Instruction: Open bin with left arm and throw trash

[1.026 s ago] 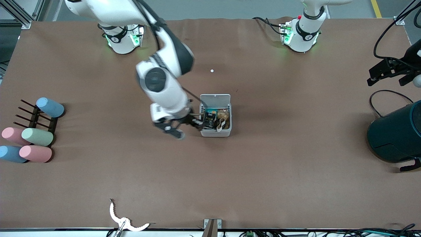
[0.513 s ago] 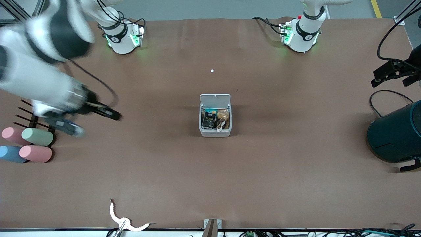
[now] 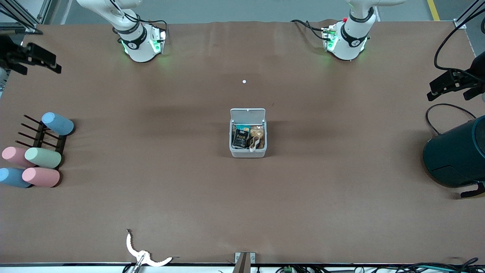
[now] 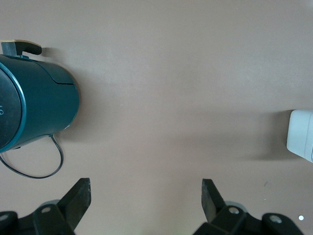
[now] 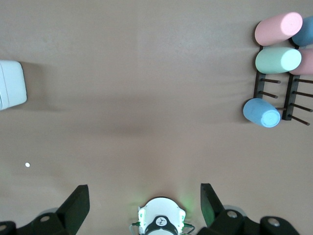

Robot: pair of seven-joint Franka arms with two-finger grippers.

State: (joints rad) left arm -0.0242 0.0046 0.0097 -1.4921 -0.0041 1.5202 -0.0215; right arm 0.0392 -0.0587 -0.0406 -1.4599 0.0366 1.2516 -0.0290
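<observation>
The bin stands in the middle of the table with its white lid swung up and open. Inside lie a black packet with white print, a beige rubber band and a brownish item; I cannot make out the black tape roll. My right gripper is open and empty, high over the table's edge at the right arm's end. My left gripper is open and empty, over the left arm's end, above the teal container. The bin's edge shows in the left wrist view and the right wrist view.
A large dark teal round container with a cable lies at the left arm's end. A rack with several pastel cups stands at the right arm's end. A white curved, branching hook-like thing lies at the front edge. A tiny white dot lies between the bases.
My right gripper has pulled away from the bin and swung across to the right arm's end of the table. The left gripper has barely moved. The bin stays open.
</observation>
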